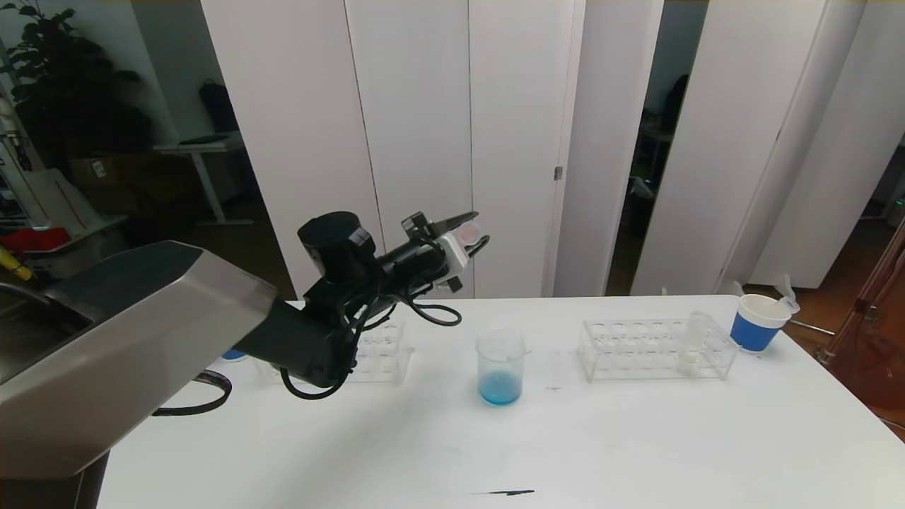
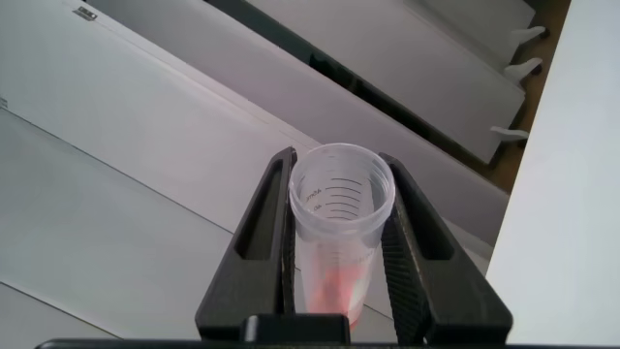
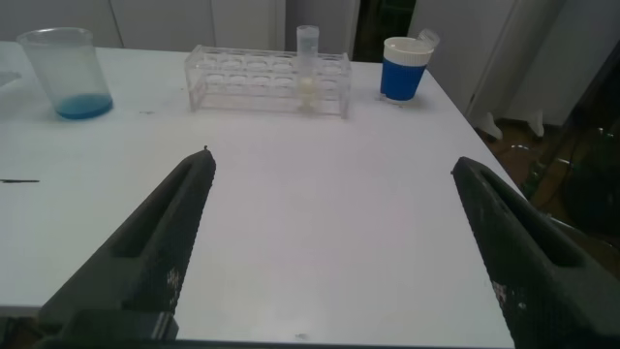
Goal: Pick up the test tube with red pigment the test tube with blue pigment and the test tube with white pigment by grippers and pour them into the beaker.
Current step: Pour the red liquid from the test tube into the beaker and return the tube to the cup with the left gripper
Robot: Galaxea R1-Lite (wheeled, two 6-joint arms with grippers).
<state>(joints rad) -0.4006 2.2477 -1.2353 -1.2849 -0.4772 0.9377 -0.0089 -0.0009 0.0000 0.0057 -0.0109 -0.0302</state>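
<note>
**A:** Where is the left gripper (image 1: pixel 463 237)?

**B:** It is raised above the table (image 1: pixel 452 438), up at about eleven o'clock from the beaker (image 1: pixel 500 367). Its fingers (image 2: pixel 266 228) are clamped on the test tube with red pigment (image 2: pixel 339 228) — a clear graduated tube, open mouth pointing away from the wrist, with red-orange liquid showing down by the palm.

**A:** And the beaker?

**B:** It stands upright near the middle of the table, with pale blue liquid pooled at its bottom. From the right wrist view it sits at the far side of the table, well apart from that gripper.

**A:** What of the right gripper (image 3: pixel 329 233)?

**B:** It does not show in the head view. In its own wrist view the two dark fingers (image 3: pixel 170 242) are spread wide with only bare table between them — nothing is held.

**A:** Any other tubes?

**B:** The test tube with white pigment (image 1: pixel 691 343) stands upright in the clear rack (image 1: pixel 654 350) at three o'clock from the beaker, toward that rack's right end, with cream liquid at its bottom. A second clear rack (image 1: pixel 382 353) lies at nine o'clock from the beaker, partly hidden behind the left arm.

**A:** Anything past the rack?

**B:** A blue-and-white paper cup (image 1: pixel 756 324) stands just beyond the right rack's right end, near the table's far right corner.
</note>
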